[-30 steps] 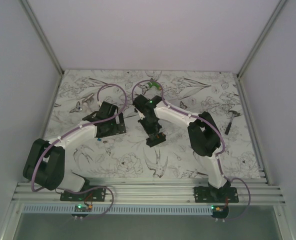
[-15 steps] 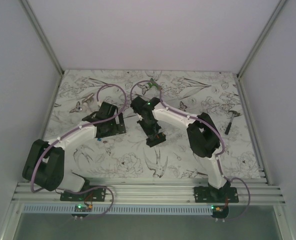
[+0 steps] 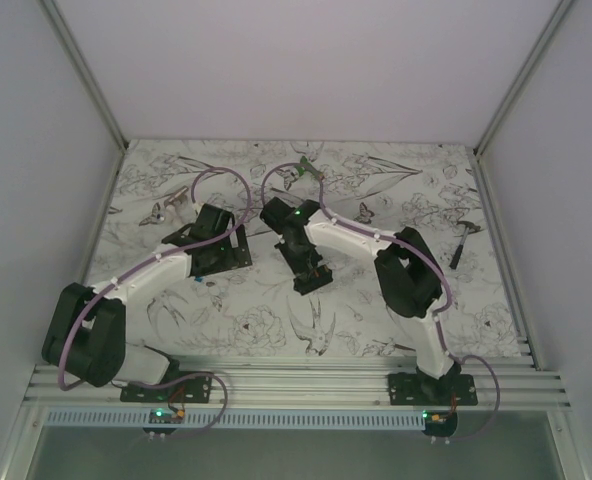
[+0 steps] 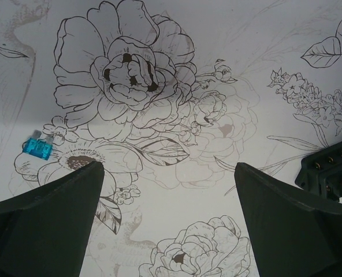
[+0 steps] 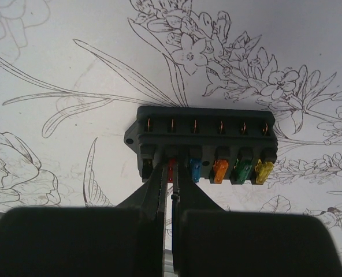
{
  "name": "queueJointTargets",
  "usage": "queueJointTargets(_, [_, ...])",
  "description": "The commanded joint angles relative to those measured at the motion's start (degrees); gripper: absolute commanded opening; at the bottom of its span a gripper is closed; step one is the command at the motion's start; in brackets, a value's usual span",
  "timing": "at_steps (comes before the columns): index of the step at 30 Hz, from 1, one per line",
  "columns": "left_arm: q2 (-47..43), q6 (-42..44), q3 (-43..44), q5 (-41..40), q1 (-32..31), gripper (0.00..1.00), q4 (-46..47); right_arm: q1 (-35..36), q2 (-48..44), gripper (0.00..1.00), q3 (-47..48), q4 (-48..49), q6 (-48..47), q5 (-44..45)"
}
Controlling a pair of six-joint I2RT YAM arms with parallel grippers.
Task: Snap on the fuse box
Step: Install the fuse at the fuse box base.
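Note:
The fuse box (image 5: 205,135) is a black oblong block lying on the flowered table, with red, blue, orange, green and yellow fuses in its slots and the leftmost slot empty. In the top view it lies at the table's middle (image 3: 314,281), under the right arm's tip. My right gripper (image 5: 171,173) is shut on the red fuse (image 5: 171,167) seated in the second slot. My left gripper (image 4: 168,173) is open and empty, low over the table to the left of the fuse box (image 3: 223,250). A loose blue fuse (image 4: 37,147) lies beyond its left finger.
A green-and-white gadget (image 3: 304,173) lies at the back middle. A small hammer-like tool (image 3: 463,240) lies at the right. A dark part with screws (image 4: 330,173) shows at the right edge of the left wrist view. Enclosure walls stand on both sides.
The right arm's wrist has shifted slightly left and toward the front, still at the fuse box. The left arm's elbow has sunk a little.

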Motion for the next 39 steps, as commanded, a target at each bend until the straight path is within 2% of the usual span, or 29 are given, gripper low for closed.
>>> queueJointTargets(1, [-0.6, -0.6, -0.9, 0.7, 0.4, 1.0, -0.4, 0.1, 9.3, 0.0, -9.4, -2.4, 1.0, 4.0])
queueJointTargets(9, [-1.2, -1.1, -1.0, 1.7, 0.4, 1.0, -0.4, 0.1, 9.3, 0.0, -12.8, 1.0, 1.1, 3.0])
queueJointTargets(18, [-2.6, -2.2, -1.0, 4.6, 0.4, 1.0, -0.4, 1.0, 3.4, 0.0, -8.6, 3.2, 1.2, 3.0])
queueJointTargets(25, [-4.1, -3.6, -1.4, 9.0, 0.4, 1.0, -0.4, 1.5, -2.0, 0.23, -5.6, 5.8, 0.8, 1.9])
queueJointTargets(31, [-3.7, -5.7, -0.9, 15.3, 0.1, 0.98, -0.4, 1.5, -7.7, 0.36, -5.1, 10.5, 0.6, 0.0])
queueJointTargets(39, [-0.6, -8.2, 1.4, 19.3, -4.6, 0.91, -0.4, -0.2, -16.6, 0.39, -12.8, 17.5, 0.9, -0.8])
